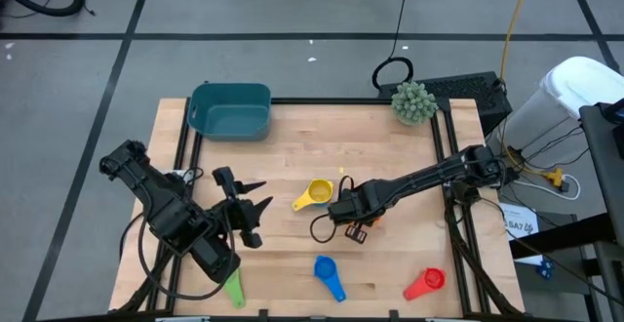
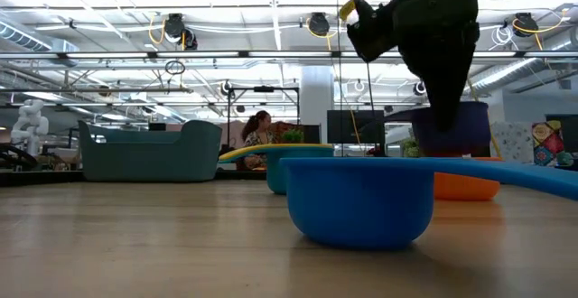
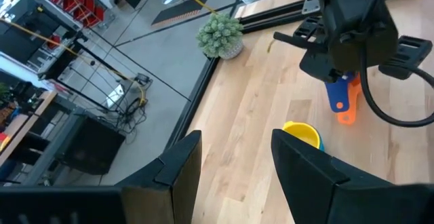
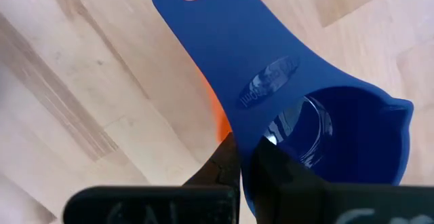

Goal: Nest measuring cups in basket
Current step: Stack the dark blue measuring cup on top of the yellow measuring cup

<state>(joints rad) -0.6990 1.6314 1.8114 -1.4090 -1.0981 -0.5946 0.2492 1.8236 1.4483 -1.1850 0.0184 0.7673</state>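
We list the table as we find it.

Basket [image 1: 230, 110]: teal-blue rectangular bin, far left of the wooden table [image 1: 312, 137]; no cup shows inside it.

Yellow measuring cup [image 1: 318, 192]: mid-table, handle pointing to the near left; a light blue cup seems to sit under it in the left wrist view, though we cannot confirm this.

Dark purple-blue measuring cup [image 4: 319, 129]: held by the right gripper [image 1: 353, 215] just right of the yellow cup; the fingers are pinched shut on the cup's rim beside the handle, directly above the orange measuring cup [image 3: 347, 100], whose handle shows beneath it. We cannot tell whether the two cups touch.

Blue measuring cup [image 1: 326, 269]: near edge, centre, standing alone.

Red measuring cup [image 1: 429, 280]: near edge, right of the blue one, well apart from it.

Green measuring cup [image 1: 234, 287]: near left; only its handle shows under the left arm.

Left gripper [image 1: 249, 208]: hovering left of the yellow cup, fingers parted, holding nothing.

Spiky green ball plant [image 1: 413, 101]: far right corner of the table.

Person [image 2: 256, 132]: seated in the room beyond the table, seen in the low view.
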